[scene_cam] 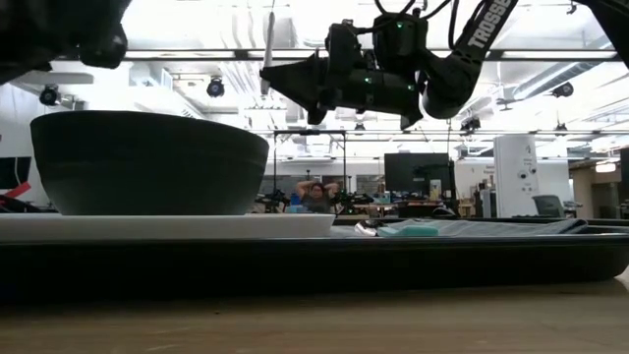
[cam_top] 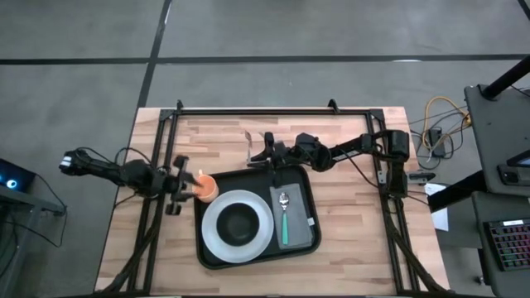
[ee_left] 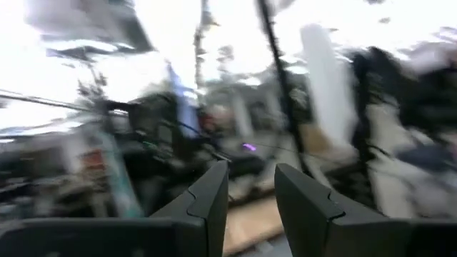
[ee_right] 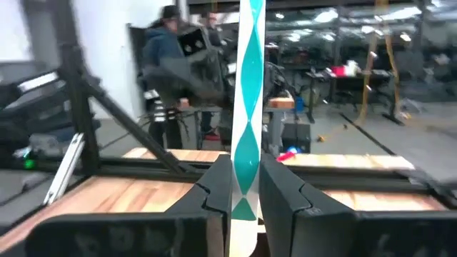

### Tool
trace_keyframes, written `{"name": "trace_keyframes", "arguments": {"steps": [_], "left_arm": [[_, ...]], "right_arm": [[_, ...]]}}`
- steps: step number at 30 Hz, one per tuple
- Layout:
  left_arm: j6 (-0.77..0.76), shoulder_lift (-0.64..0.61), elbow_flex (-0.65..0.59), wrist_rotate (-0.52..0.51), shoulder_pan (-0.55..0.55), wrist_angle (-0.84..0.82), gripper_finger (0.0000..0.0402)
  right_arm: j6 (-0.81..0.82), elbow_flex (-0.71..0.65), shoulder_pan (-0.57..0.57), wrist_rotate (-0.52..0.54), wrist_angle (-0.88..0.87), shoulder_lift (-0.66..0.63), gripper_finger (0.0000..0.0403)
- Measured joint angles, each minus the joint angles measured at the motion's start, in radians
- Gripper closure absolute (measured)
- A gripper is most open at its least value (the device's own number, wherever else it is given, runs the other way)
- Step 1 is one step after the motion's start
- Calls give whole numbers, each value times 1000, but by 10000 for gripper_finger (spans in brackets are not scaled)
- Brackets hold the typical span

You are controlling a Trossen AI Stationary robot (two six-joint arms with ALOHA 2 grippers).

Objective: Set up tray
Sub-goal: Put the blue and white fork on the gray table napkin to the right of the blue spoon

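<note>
The right gripper (cam_top: 263, 154) is held raised, fingers clamped on a thin handle; the left gripper (cam_top: 184, 184) is also held raised, fingers parted

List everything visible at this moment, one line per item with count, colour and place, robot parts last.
Large black rectangular tray: one, black, middle of the wooden table.
Round white plate: one, white, on the tray's left part.
Dark bowl: one, dark, on the plate.
Flat grey napkin: one, grey, on the tray's right part.
Teal-handled spoon: one, on the napkin.
Orange cup: one, at the tray's upper left corner.
Teal-handled fork: one, held upright.
Left gripper: open, beside the cup.
Right gripper: shut on the fork, above the tray's far edge.
</note>
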Motion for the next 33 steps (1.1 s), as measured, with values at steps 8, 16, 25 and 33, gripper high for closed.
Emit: {"name": "trace_keyframes", "arguments": {"steps": [8,16,25,33], "left_arm": [[-2,37,14,-86,1,203,304],[-2,254,141,-142,1,192,304],[129,591,421,-495,1,151,304],[-11,829,627,-877,50,-131,304]], "right_arm": [[-35,6,0,-7,-6,0,369],[-47,23,0,-47,-5,0,369],[-49,27,2,-60,-11,0,369],[-49,27,4,-59,-29,0,353]]}}
